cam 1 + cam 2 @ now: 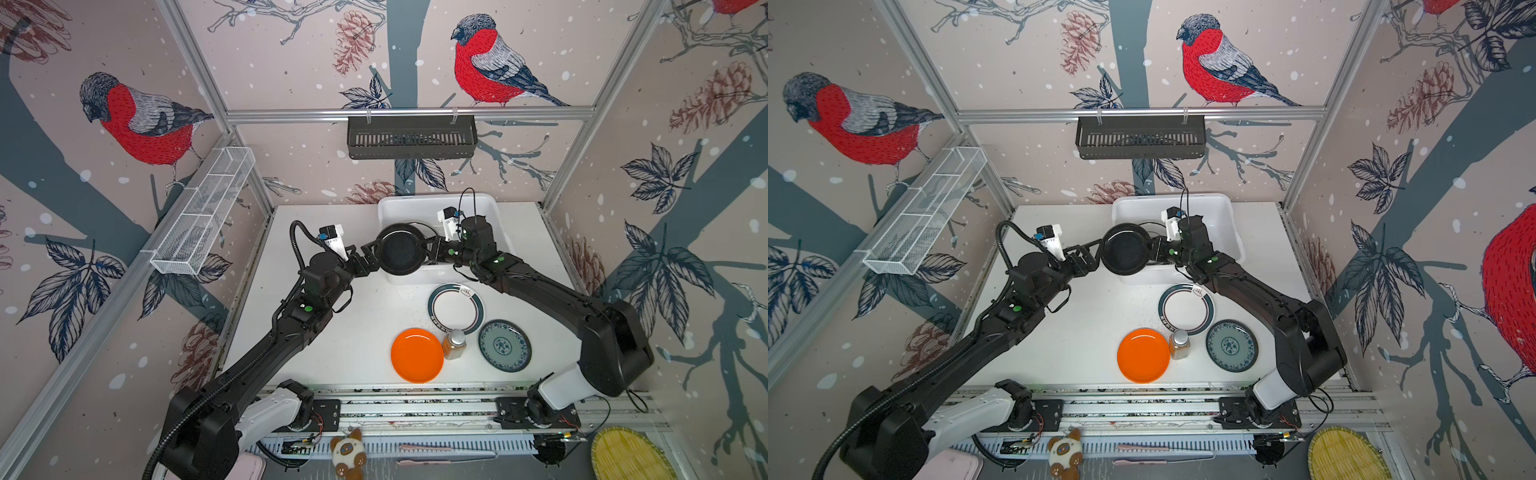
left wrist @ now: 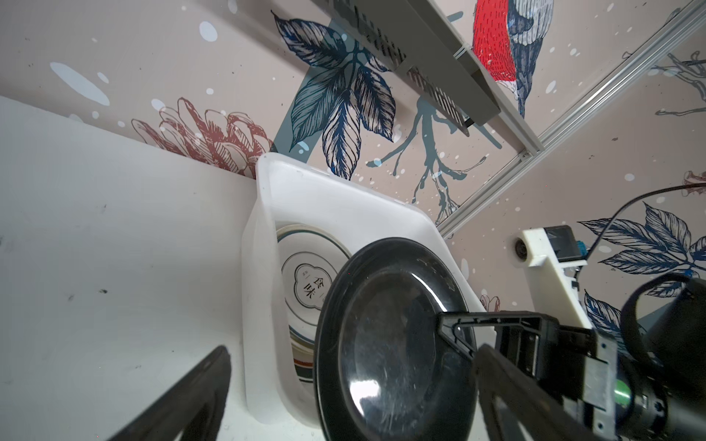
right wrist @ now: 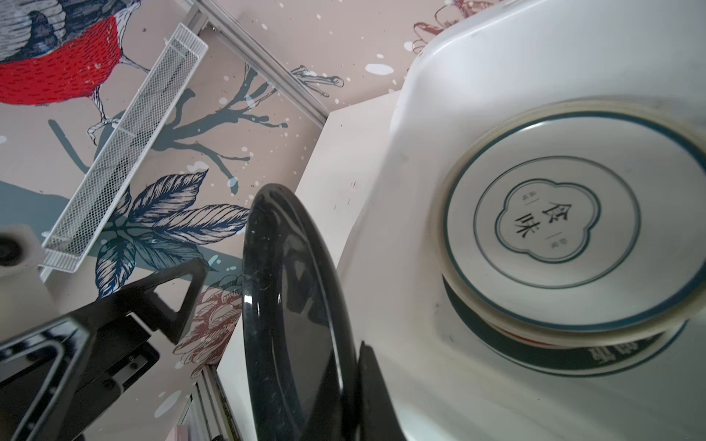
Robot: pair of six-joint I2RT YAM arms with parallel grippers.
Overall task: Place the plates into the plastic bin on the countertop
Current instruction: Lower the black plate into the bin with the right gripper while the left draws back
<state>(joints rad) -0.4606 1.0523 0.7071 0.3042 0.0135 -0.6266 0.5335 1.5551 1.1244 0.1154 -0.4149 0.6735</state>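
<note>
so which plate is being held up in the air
The black plate, gripped in the right jaws at the edge of the plastic bin. The orange plate, teal-rimmed plate and patterned plate lie flat on the countertop.

The white countertop (image 1: 353, 332) (image 1: 1084, 332) is lightly speckled with dirt and edged by metal rails. Taking its middle as the clock's centre in both top views, a white plastic bin (image 1: 415, 203) (image 1: 1142, 201) stands at about 1 o'clock, against the far edge. A white plate with a dark teal ring (image 1: 456, 308) (image 1: 1186, 309) lies flat at 4 o'clock, just beside the bin's near wall. An orange plate (image 1: 417, 354) (image 1: 1143, 355) lies at 6 o'clock and a blue-green patterned plate (image 1: 504, 345) (image 1: 1231, 345) at 4 o'clock. Between these two a small amber bottle (image 1: 454, 345) (image 1: 1179, 345) stands upright, at the ringed plate's 6 o'clock.
</note>
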